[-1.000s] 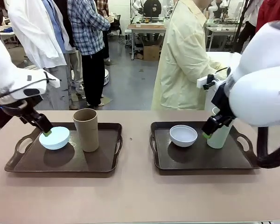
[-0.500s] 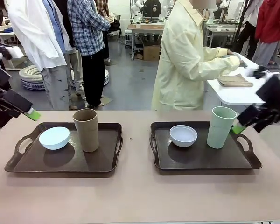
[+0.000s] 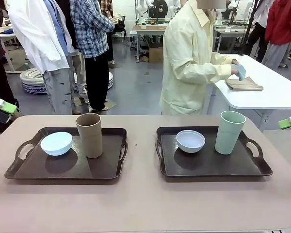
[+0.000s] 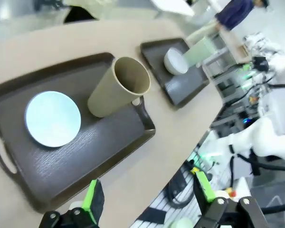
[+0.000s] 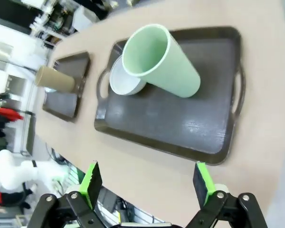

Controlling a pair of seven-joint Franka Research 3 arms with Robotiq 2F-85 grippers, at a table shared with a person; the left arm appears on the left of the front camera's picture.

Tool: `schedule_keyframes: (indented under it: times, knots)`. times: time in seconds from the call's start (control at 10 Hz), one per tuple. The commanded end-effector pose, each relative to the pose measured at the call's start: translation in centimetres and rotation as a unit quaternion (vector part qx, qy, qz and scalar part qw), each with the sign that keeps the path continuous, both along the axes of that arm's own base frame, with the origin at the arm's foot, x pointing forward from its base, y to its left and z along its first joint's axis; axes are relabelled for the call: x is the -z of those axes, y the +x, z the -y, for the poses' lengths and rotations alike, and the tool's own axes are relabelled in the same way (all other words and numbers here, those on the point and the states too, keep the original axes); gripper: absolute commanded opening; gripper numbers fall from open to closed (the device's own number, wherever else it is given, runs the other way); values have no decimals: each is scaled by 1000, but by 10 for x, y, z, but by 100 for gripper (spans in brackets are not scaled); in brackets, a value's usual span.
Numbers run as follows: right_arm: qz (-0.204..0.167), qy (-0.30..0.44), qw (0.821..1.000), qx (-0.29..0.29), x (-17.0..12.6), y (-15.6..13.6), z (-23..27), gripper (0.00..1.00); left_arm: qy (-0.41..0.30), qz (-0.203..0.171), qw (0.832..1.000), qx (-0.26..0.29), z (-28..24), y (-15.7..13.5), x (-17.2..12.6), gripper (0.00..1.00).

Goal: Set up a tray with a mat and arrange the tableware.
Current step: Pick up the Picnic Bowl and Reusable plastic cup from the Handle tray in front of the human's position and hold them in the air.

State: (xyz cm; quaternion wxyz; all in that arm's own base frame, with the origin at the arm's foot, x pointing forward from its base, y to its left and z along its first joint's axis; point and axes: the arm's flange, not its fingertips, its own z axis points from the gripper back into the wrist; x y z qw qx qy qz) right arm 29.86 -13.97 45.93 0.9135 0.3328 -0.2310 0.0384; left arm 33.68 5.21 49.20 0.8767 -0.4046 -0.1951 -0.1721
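Front view gives you two dark trays side by side on the table: the left tray (image 3: 72, 168) toward the left edge, the right tray (image 3: 208, 167) toward the right edge. On the left tray, the pale blue bowl (image 3: 56, 143) sits near the far left corner, and the tan cup (image 3: 89, 135) stands upright just beside it, toward the tray's middle. On the right tray, the white bowl (image 3: 190, 141) sits by the far edge, left of the middle, and the green cup (image 3: 230, 132) stands upright near the far right corner, apart from the bowl.

Your left gripper (image 3: 1, 108) hangs off the table's far left corner and your right gripper (image 3: 290, 122) off its right edge, both well apart from the trays. Each wrist view shows you jaws spread wide with nothing between them, on the left gripper (image 4: 148, 194) and on the right gripper (image 5: 146, 183) alike.

A person (image 3: 191, 58) in a pale yellow coat stands at the far edge, turned toward a white side table (image 3: 276, 92).
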Motion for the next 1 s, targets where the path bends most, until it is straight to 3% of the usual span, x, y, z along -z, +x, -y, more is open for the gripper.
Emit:
schedule_keyframes:
  times: [0.0, 0.2, 0.5, 0.6, 0.7, 0.9]
  knots:
    - [17, 45, 999, -4, 35, -20, -2, 100, -55, -40, 998, -17, -33, 20, 19, 100]
    - [11, 85, 996, 6, 50, -19, 15, 100, -80, -63, 994, -30, -52, 21, 35, 100]
    - [12, 85, 996, -22, 65, -11, 21, 100, -80, -73, 994, -33, -62, 20, 43, 100]
    - [4, 81, 997, 9, 45, -7, 33, 100, -61, -64, 996, -25, -51, 18, 43, 100]
    - [4, 81, 997, 9, 45, -7, 33, 100, -86, -86, 992, -41, -63, 20, 50, 100]
    - [4, 81, 997, 9, 45, -7, 33, 100, -86, -86, 992, -41, -63, 20, 50, 100]
